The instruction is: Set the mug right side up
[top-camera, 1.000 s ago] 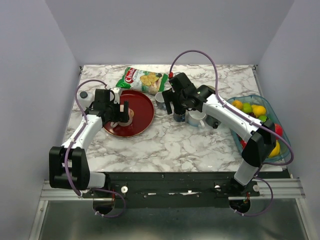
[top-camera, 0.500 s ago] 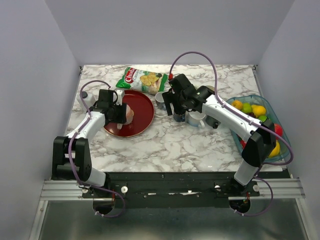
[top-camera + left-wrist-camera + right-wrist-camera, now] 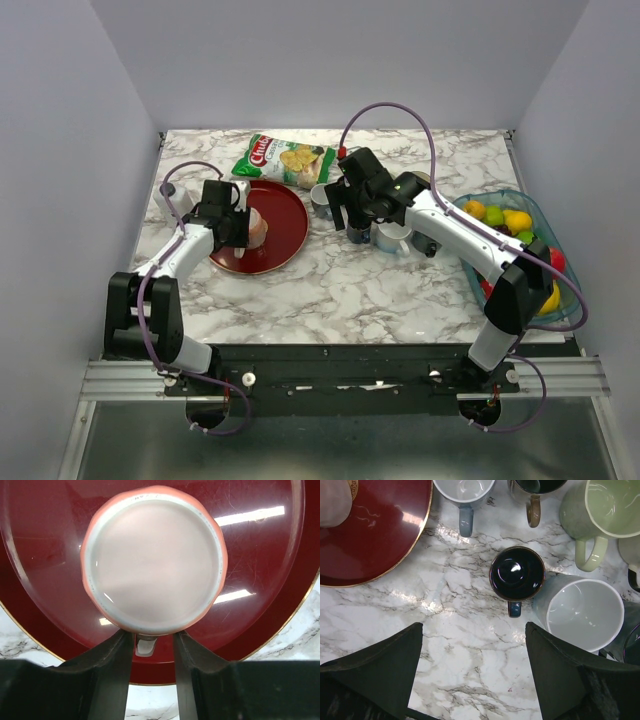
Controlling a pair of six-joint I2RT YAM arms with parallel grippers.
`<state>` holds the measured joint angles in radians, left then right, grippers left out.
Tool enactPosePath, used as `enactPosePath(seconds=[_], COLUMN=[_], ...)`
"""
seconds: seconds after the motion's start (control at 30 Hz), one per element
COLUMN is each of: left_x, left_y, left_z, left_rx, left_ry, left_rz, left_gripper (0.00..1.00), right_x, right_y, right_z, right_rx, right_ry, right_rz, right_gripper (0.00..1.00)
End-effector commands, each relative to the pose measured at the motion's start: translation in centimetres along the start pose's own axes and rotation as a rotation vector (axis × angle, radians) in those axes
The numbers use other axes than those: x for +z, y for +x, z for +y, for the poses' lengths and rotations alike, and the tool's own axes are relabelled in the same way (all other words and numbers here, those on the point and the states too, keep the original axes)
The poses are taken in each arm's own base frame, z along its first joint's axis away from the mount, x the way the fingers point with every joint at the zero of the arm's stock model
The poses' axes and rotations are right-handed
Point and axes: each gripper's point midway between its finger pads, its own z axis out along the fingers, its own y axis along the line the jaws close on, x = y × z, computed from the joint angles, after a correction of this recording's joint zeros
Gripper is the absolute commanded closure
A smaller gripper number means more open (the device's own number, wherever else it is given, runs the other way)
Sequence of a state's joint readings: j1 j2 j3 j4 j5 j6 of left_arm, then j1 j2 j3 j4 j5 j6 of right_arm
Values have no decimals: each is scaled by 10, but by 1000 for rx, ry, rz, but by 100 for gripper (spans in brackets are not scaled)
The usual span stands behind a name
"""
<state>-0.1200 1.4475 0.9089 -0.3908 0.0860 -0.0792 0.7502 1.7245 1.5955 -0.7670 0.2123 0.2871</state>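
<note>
Left wrist view looks straight down on the mug. It sits upside down, pale base up, near the middle of the red plate. Its handle points toward me, and my left tool has its 2 fingers on either side of that handle, partly drawn in. I cannot tell whether they pinch it or only flank it.

To do this well, I want the handle seated deep between the fingers before lifting. A glazed handle will likely slip, and the mug could swing on it. After that I would raise it clear of the plate, roll the wrist half a turn, and set it down gently so it does not skid on the glossy plate.

My right tool hangs released and wide apart over the marble surface, near a dark mug, holding nothing. I would leave it out of this.
</note>
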Motion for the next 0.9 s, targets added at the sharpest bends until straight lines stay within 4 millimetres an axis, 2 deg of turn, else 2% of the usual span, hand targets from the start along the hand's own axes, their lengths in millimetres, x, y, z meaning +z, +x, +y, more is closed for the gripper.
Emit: enactPosePath(seconds=[0.0, 0.1, 0.13, 0.17, 0.33, 0.4, 0.43, 0.47, 0.53, 0.57, 0.6, 0.63, 0.67, 0.73, 0.77, 0.83, 0.87], left_x=[6, 9, 9, 9, -2, -13, -17, -29, -44, -61, -71, -82, -101, -122, -141, -164, -183], left_y=[-5, -6, -7, -9, -23, -38, -42, -58, -73, -91, -100, -108, -126, -144, -158, -176, -184], left_z=[6, 7, 6, 12, 3, -6, -11, -16, -31, -37, -43, -53, -60, -70, -78, -90, -102], left_rx=[-12, -18, -18, -31, -56, -76, -80, -85, -98, -95, -92, -90, -81, -89, -83, -96, -122], left_ry=[-54, -67, -66, -105, -72, -29, -8, 15, 93, 122, 152, 204, 239, 290, 334, 401, 474], left_rz=[-5, -4, -7, -12, -52, -93, -104, -152, -195, -249, -277, -301, -358, -420, -468, -537, -569], left_gripper=[60, 75, 83, 100, 100, 100, 100, 100, 100, 100, 100, 100, 100, 100, 100, 100, 100], right_x=[-6, -7, -7, -7, -13, -16, -18, -21, -26, -30, -35, -41, -50, -66, -75, -95, -102], right_y=[-6, -8, -9, -9, -14, -19, -22, -24, -29, -33, -34, -36, -47, -53, -61, -72, -77], right_z=[-4, -5, -5, -5, -4, 1, 2, 5, 13, 17, 22, 32, 35, 49, 52, 61, 62], right_rx=[11, 11, 12, 10, 3, 5, 3, 1, -2, -5, -10, -26, -27, -32, -32, -29, -26], right_ry=[6, 8, 7, 10, -4, -34, -47, -63, -108, -133, -159, -221, -240, -334, -360, -430, -452], right_rz=[-34, -40, -42, -43, -65, -86, -93, -100, -105, -113, -105, -98, -123, -139, -164, -213, -231], right_gripper=[11, 11, 11, 11, 10, 7, 1, 0, 0, 0, 0, 0, 0, 0, 0, 0, 0])
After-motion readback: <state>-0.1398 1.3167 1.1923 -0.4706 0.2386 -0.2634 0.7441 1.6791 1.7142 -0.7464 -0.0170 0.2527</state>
